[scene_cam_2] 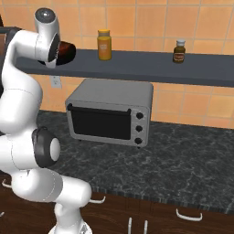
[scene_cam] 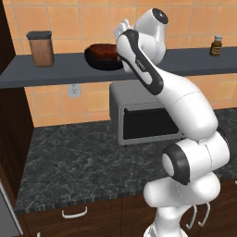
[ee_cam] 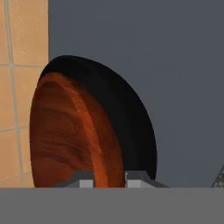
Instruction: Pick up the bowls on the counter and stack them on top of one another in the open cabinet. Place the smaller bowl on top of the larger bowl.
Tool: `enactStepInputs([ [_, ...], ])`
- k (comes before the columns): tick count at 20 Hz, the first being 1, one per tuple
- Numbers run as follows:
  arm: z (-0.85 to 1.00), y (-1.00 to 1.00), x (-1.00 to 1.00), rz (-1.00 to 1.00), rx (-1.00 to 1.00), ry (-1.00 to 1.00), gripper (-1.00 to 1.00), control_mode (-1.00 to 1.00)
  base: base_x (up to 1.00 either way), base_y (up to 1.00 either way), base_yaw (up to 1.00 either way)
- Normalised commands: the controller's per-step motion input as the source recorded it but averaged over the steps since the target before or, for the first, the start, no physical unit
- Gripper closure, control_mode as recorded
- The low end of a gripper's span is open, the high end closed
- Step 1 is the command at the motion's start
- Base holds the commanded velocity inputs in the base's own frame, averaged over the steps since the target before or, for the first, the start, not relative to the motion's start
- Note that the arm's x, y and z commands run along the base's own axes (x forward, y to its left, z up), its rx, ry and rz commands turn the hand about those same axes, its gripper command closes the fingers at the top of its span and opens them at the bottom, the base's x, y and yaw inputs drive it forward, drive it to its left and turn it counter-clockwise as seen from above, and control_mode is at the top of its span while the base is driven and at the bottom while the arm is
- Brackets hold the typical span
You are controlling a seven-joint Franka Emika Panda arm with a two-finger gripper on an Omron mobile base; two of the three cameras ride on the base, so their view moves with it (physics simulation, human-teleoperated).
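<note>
The larger bowl (scene_cam: 104,63) — wide, glossy and black — was seen standing on the open cabinet (scene_cam: 55,69), the long slate-grey shelf board fixed across the tan tiled wall. Nested inside it lay the smaller bowl (scene_cam: 102,50), reddish-brown and wood-grained, its rim raised a little above the black rim. In the hand view the smaller bowl (ee_cam: 65,135) was shown close up within the dark curve of the larger bowl (ee_cam: 131,118), with the grey board (ee_cam: 153,52) behind both.

The end effector (ee_cam: 109,178) was held right at the bowls, and its two fingertips (ee_cam: 86,179) were seen on either side of the reddish-brown rim with a narrow gap between them. Whether the rim was pinched or merely straddled could not be told.

On the shelf, a lidded jar (scene_cam: 40,48) with brown contents stood to the left of the bowls, well apart from them. An orange-filled jar (scene_cam_2: 104,44) and a small brown bottle (scene_cam_2: 179,50) were placed further along to the right.

A grey toaster oven (scene_cam_2: 109,112) rested on the dark marbled desk (scene_cam: 69,162) beneath the shelf — its door shut.
</note>
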Motion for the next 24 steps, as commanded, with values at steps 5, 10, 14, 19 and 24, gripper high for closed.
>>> enactStepInputs([
  [5,0.08,0.01,0.00,0.00,0.00,-0.05,-1.00,-1.00,0.00,0.00,0.00],
  [10,0.22,0.05,0.00,0.00,0.02,-0.14,-1.00,-1.00,0.00,0.00,0.00],
  [14,0.01,0.00,-0.41,0.00,0.07,-0.18,-1.00,-1.00,0.00,0.00,0.00],
  [19,-0.25,-0.06,-0.99,0.00,0.13,-0.14,-1.00,-1.00,0.00,0.00,0.00],
  [24,-0.38,-0.32,-1.00,0.00,0.03,0.14,-1.00,-1.00,0.00,0.00,0.00],
])
